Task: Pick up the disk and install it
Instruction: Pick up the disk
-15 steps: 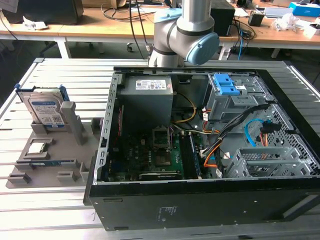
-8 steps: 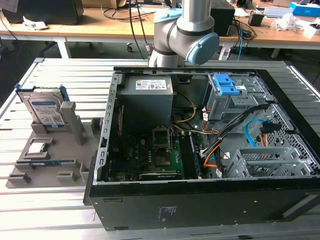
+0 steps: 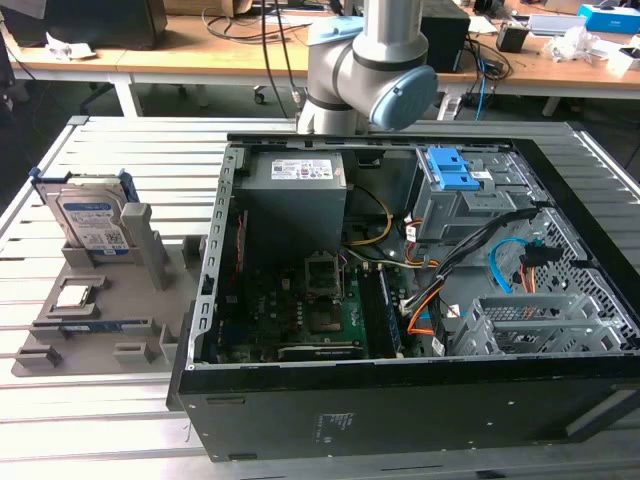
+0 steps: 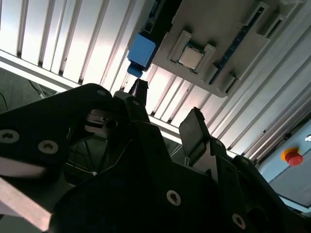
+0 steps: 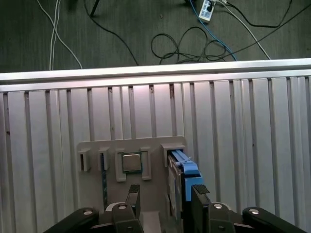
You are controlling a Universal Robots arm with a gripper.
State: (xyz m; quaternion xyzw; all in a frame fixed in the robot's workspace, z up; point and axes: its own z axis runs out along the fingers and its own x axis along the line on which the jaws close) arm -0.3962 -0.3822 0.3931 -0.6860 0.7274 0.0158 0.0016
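The disk (image 3: 90,215) stands on edge at the back of a grey fixture (image 3: 90,310) on the slatted table, at the exterior view's left; its silver body carries a white-and-blue label inside a blue frame. In the first wrist view my gripper (image 5: 166,190) hangs open well above the fixture, with the disk's blue frame (image 5: 187,170) just past one fingertip (image 5: 198,191). The second wrist view shows the gripper (image 4: 167,99) open and holding nothing, with the blue frame (image 4: 142,51) farther off. The arm (image 3: 370,70) rises behind the computer case.
An open computer case (image 3: 400,400) lies to the exterior view's right of the fixture, with blue caddies (image 3: 455,175) in its drive bay, a grey power-supply box (image 3: 295,195) and a metal cage (image 3: 530,320). A processor chip (image 5: 131,162) sits in the fixture. Cables lie on the floor (image 5: 194,43).
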